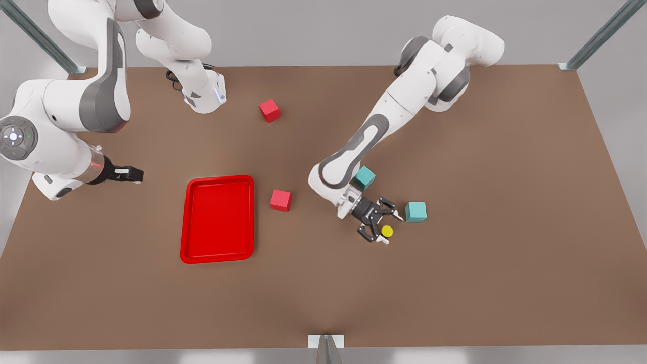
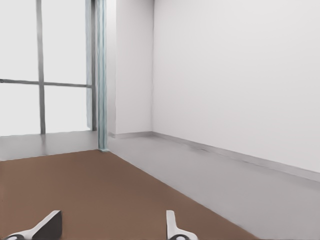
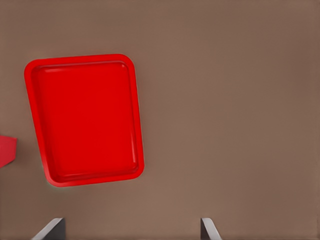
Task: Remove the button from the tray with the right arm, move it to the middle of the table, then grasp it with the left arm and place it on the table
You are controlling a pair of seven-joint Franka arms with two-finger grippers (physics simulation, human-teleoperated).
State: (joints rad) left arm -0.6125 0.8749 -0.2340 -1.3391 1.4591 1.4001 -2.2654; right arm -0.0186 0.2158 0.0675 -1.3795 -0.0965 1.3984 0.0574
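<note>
my left claw (image 1: 391, 229) open level well above the table (image 1: 455, 283), yellow button (image 1: 387, 231) beneath it, well clear of the red tray (image 1: 217, 178), my right claw (image 1: 137, 175) open, waiting beside tray

No readable text — none anywhere.

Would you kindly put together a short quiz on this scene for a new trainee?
1. What colour is the cube nearest the tray?
2. True or false: the button lies in the tray.
3. Which open gripper is above the button? A: left gripper. B: right gripper.
Key: 1 red; 2 false, it is on the table; 3 A.
</note>
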